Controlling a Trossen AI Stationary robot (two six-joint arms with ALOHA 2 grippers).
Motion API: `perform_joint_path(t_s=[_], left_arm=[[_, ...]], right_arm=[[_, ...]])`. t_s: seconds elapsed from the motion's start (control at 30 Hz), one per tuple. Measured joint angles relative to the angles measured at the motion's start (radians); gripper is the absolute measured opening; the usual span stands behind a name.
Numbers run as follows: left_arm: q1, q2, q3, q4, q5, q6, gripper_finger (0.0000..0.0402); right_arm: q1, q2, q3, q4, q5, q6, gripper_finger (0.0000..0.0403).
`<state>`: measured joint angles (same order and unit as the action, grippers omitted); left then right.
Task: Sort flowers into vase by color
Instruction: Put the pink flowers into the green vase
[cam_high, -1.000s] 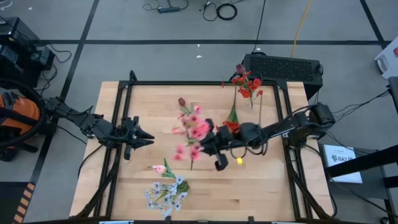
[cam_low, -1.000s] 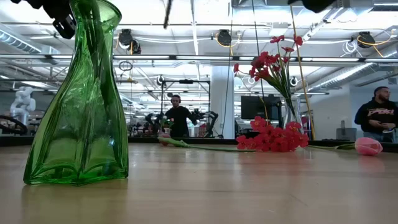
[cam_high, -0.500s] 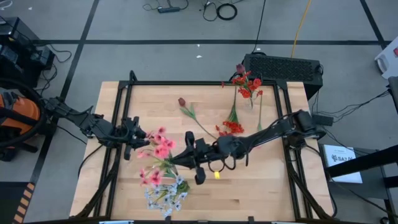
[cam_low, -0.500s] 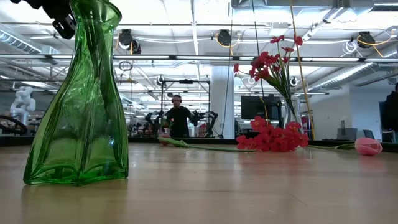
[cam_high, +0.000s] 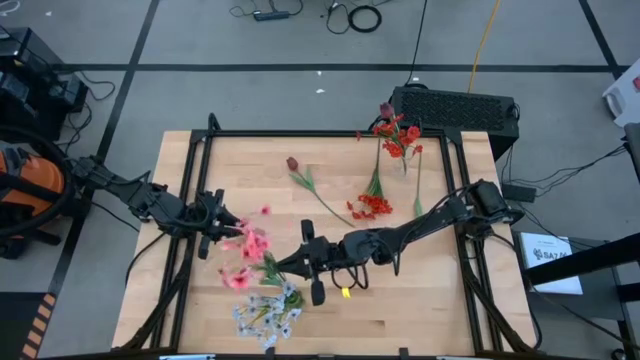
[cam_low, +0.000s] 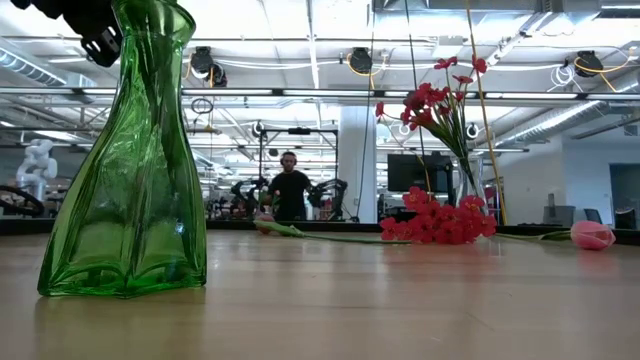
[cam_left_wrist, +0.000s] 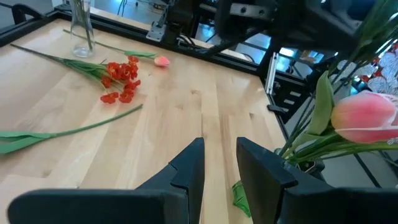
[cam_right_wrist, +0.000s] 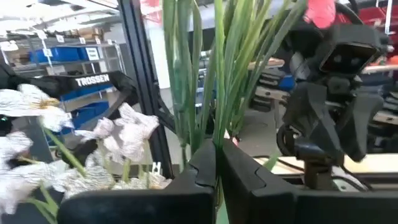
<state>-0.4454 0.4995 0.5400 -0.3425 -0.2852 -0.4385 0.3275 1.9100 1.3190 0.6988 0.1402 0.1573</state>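
My right gripper (cam_high: 298, 263) is shut on a bunch of pink flowers (cam_high: 245, 250), in the air over the table's near left part, just above the green vase (cam_low: 125, 170). That vase holds whitish sprigs (cam_high: 266, 312). My left gripper (cam_high: 222, 226) hovers open beside the pink blossoms, touching nothing; a pink tulip bud (cam_left_wrist: 367, 118) shows close to it. A clear vase (cam_high: 404, 160) near the far edge holds red flowers (cam_high: 395, 135). A red cluster (cam_high: 372, 205) and a dark maroon tulip (cam_high: 293, 163) lie flat on the table. My right gripper pinches several green stems (cam_right_wrist: 214, 93) of the pink bunch together between its two fingers (cam_right_wrist: 199, 168). It comes roughly level from the table's right side. The bunch is lifted clear of the table, with the blossoms pointing toward the table's left side.
A pink bud (cam_low: 592, 235) lies on the table beyond the red cluster (cam_low: 440, 222). A black frame (cam_high: 330, 135) runs round the table top. Bare wood (cam_high: 400, 300) lies at the near right. A person stands in the room behind the table.
My right gripper has carried the pink bunch from the table's middle toward the left and near edge, ending beside the left gripper and above the green vase. It has stayed shut on the stems. The bunch now points toward the left arm.
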Motion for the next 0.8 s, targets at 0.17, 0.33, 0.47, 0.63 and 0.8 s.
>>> perform_joint_path(t_s=[0.17,0.33,0.47,0.63,0.8], left_arm=[[0.000,0.000,0.000,-0.001,0.000,0.000,0.0100],[0.000,0.000,0.000,0.001,0.003,-0.002,0.0100],[0.000,0.000,0.000,0.004,0.006,-0.007,0.0100],[0.000,0.000,0.000,0.003,0.006,-0.025,0.0100],[0.000,0.000,0.000,0.003,0.006,-0.026,0.0100]], right_arm=[[0.009,0.059,0.001,0.035,-0.009,-0.004,0.0000],[0.016,0.142,0.000,0.138,-0.009,0.039,0.0000],[0.021,0.186,0.000,0.219,-0.009,0.037,0.0000],[0.021,0.188,0.000,0.137,-0.011,0.039,0.0000],[0.021,0.188,0.000,0.117,-0.015,0.040,0.0000]])
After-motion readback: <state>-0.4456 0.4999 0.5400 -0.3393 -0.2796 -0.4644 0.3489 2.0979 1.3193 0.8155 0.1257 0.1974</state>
